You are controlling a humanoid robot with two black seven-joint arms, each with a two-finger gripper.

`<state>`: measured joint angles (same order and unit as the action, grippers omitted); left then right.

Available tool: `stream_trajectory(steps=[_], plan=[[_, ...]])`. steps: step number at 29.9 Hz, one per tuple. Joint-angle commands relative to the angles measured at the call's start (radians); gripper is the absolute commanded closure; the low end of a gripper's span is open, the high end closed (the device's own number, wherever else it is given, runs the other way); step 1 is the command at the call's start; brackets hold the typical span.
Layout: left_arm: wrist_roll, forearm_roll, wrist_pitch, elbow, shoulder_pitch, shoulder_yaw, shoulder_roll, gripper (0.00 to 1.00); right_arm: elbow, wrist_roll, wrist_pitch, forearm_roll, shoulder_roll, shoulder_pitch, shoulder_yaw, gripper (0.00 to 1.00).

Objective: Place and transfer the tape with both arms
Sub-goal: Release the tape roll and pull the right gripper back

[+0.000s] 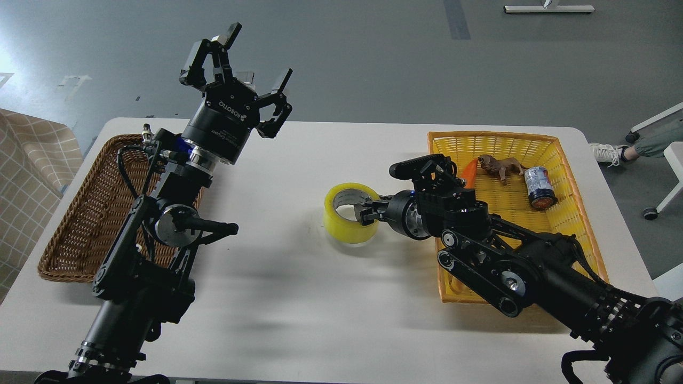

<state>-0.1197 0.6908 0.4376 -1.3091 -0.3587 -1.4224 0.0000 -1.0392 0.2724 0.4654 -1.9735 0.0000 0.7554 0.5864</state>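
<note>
The right end effector [364, 209] pinches the wall of the tape [349, 213] on the white bench [299, 298], while the left end effector [243, 69] is raised, fingers spread wide.

Grey, smooth floor [373, 58] with a darker strip [457, 19] near top centre and glare at the upper left. White table [299, 298] filling the middle. Beige checked cloth [29, 176] at the left edge. White metal foot [548, 8] at top; white caster legs [661, 200] and a seated person's sneaker [605, 152] at right.
</note>
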Motion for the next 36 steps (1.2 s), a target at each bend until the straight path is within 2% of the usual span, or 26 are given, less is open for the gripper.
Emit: stream_trajectory(steps=[1,5,8,10,13,17,19,22,27,30,35,36], plan=[[0.0,-0.001,0.0,-0.001,0.001,-0.001,0.0,0.02,-0.001,0.001,0.001,0.001,0.0,-0.002,-0.003,1.0],[0.0,-0.001,0.003,0.001,0.001,-0.009,0.0,0.02,-0.004,0.001,0.004,0.002,0.0,-0.013,-0.005,0.98],[0.0,-0.001,0.003,0.001,0.0,-0.009,0.0,0.02,-0.008,0.001,0.005,0.002,0.0,-0.015,-0.005,0.88],[-0.001,-0.001,-0.002,0.001,0.0,-0.01,0.0,0.02,-0.022,-0.001,0.005,0.002,0.0,-0.013,-0.005,0.86],[-0.002,-0.001,-0.002,0.001,0.001,-0.018,0.0,0.02,-0.045,0.001,0.004,0.002,0.0,-0.013,0.003,0.55],[0.0,-0.001,0.004,0.001,0.006,-0.027,0.0,0.02,-0.055,0.004,0.001,0.002,0.0,-0.013,0.019,0.39],[0.0,-0.001,0.004,0.001,0.006,-0.029,0.0,0.02,-0.062,0.007,0.001,0.002,0.0,-0.015,0.027,0.38],[0.0,-0.001,0.004,0.001,0.009,-0.029,0.008,0.02,-0.082,0.007,0.001,0.002,0.0,-0.027,0.032,0.29],[0.0,-0.002,0.004,-0.001,0.014,-0.03,0.028,0.02,-0.09,0.008,-0.016,0.002,0.0,-0.027,0.053,0.19],[0.0,-0.002,-0.005,-0.001,0.014,-0.03,0.032,0.02,-0.123,0.008,-0.043,0.002,0.0,-0.027,0.143,0.05],[0.002,-0.001,-0.014,-0.001,0.012,-0.027,0.029,0.02,-0.212,0.007,-0.059,0.002,0.0,-0.03,0.271,0.03],[0.014,0.003,-0.026,0.001,0.011,-0.017,0.031,0.02,-0.244,0.007,-0.057,0.007,0.0,-0.037,0.311,0.0]])
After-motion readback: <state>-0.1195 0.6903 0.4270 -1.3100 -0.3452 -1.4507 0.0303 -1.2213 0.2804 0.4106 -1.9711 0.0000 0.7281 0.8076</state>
